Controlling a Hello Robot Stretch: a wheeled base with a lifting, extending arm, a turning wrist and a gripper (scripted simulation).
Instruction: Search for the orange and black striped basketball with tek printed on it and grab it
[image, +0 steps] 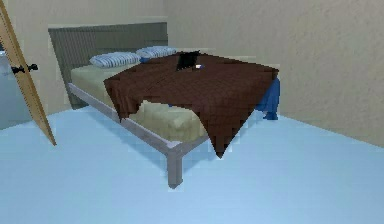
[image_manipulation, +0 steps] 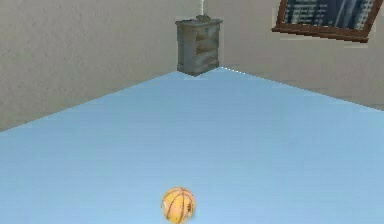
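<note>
Pose of arm and fingers unclear.

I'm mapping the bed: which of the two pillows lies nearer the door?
The left pillow in the forward view, closest to the door; the right pillow lies beside the brown blanket.

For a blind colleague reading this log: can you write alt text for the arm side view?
An orange basketball with dark stripes lies on the pale blue floor near the bottom edge. Far behind it a grey dresser stands in the corner, and a framed picture hangs at upper right.
</note>
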